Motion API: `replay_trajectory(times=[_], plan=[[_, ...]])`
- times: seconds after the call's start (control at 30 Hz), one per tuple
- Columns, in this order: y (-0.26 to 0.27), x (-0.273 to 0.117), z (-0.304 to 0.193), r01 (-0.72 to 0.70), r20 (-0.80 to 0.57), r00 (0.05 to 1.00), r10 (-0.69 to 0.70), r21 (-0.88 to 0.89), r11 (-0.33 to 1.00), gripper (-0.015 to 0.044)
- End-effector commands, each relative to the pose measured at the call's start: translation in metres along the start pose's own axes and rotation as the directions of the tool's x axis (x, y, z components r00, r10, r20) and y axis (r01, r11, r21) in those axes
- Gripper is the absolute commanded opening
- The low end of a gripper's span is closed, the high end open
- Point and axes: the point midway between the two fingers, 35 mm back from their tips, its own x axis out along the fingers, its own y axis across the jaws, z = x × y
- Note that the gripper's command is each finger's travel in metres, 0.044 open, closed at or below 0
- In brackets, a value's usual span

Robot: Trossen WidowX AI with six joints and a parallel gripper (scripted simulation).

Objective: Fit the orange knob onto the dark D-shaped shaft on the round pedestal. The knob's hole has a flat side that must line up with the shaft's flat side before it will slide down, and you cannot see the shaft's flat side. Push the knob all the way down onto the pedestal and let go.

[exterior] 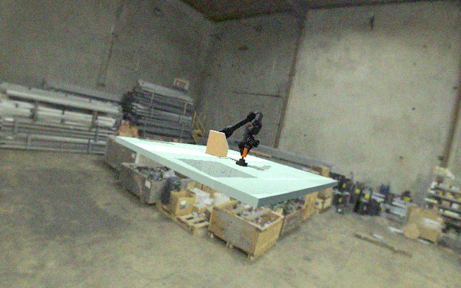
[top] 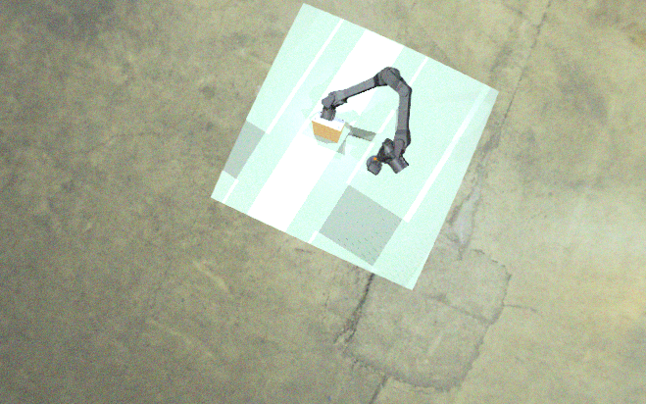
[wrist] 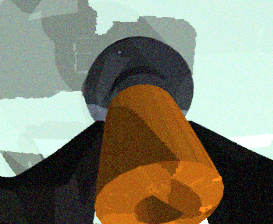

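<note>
The orange knob (exterior: 245, 152) (wrist: 154, 117) is held between the fingers of my gripper (exterior: 244, 149) (wrist: 144, 128), which is shut on it. The wrist view shows its near face with a dark hole at the bottom of the frame. In the top view only a speck of the knob (top: 375, 159) shows. The dark round pedestal (top: 368, 163) (exterior: 241, 163) (wrist: 137, 50) stands on the table beneath the knob. In the exterior view a short dark stretch shows between knob and pedestal, so the knob stands above the base. The shaft's flat side and the knob's far-end hole are hidden.
An orange-tan block (top: 326, 131) (exterior: 217, 143) with a pale top stands on the pale green table (top: 445, 115) (exterior: 278, 184), near the arm's base. The arm bends round from there to the pedestal. Grey and white patches and shadows lie across the table top.
</note>
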Motion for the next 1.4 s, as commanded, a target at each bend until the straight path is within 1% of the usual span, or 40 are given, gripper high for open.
replay_trajectory(times=[0.0,0.3,0.37,0.5,0.53,1.37], plan=[[-0.0009,0.0001,0.001,0.0,0.005,1.0,0.0,0.002,1.0,0.0],[-0.0031,-0.0046,0.0002,0.0,0.005,1.0,0.0,0.011,1.0,0.0],[-0.0034,-0.0047,0.0,0.0,0.005,1.0,0.0,0.056,0.998,0.0],[-0.0044,-0.0043,-0.0016,-0.001,0.005,1.0,0.0,0.2,0.98,0.0],[-0.0043,-0.004,-0.0019,-0.001,0.005,1.0,0.0,0.208,0.978,0.0],[-0.0013,0.0001,0.0012,-0.001,0.005,1.0,0.0,0.21,0.978,0.0]])
